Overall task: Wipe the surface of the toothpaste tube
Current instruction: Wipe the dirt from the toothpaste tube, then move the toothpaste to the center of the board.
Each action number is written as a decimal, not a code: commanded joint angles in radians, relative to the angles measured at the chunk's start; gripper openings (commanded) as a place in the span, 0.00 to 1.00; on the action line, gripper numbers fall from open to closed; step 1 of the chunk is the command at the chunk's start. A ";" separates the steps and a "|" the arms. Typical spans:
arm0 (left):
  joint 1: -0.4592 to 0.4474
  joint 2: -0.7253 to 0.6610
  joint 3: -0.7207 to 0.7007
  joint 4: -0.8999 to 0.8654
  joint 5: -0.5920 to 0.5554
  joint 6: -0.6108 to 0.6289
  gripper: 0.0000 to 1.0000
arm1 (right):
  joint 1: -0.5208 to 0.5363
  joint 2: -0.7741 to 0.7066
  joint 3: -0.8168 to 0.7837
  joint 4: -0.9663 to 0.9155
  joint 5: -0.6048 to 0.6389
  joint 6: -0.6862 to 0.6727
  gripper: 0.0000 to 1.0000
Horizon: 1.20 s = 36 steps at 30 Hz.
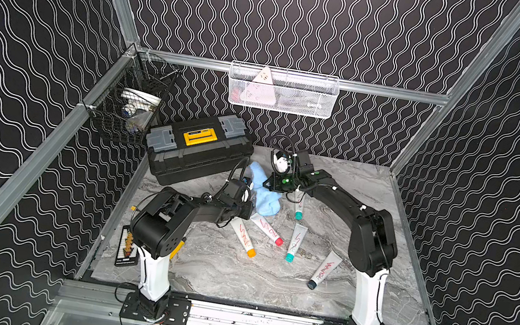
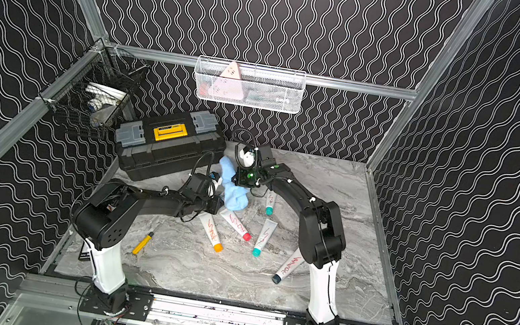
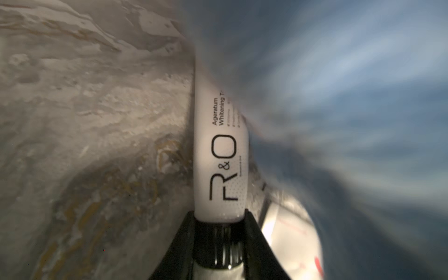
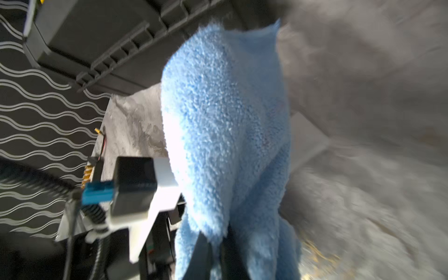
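My left gripper is shut on the black ribbed cap of a white toothpaste tube printed "R&O", which points away from the jaws over the marble table. A fluffy blue cloth hangs from my right gripper, which is shut on it. The cloth lies blurred against one side of the tube. In both top views the cloth drapes between the left gripper and the right gripper, and it hides the held tube.
Several more tubes lie on the marble: orange-capped, red-capped, two teal-capped, dark-capped. A black toolbox stands at the back left. Baskets hang on the walls. A yellow screwdriver lies front left.
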 commanded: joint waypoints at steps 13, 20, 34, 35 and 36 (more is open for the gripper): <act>-0.007 0.174 0.288 -0.191 -0.239 -0.243 0.14 | -0.238 -0.290 -0.227 0.092 0.128 0.122 0.00; -0.031 0.246 0.395 -0.286 -0.350 -0.305 0.16 | -0.294 -0.353 -0.304 0.093 0.158 0.127 0.00; -0.043 0.288 0.539 -0.418 -0.334 -0.293 0.42 | -0.323 -0.387 -0.341 0.111 0.138 0.144 0.00; -0.045 0.276 0.542 -0.426 -0.333 -0.287 0.44 | -0.325 -0.389 -0.345 0.115 0.137 0.147 0.00; -0.049 0.261 0.542 -0.432 -0.328 -0.279 0.47 | -0.330 -0.392 -0.346 0.118 0.124 0.155 0.00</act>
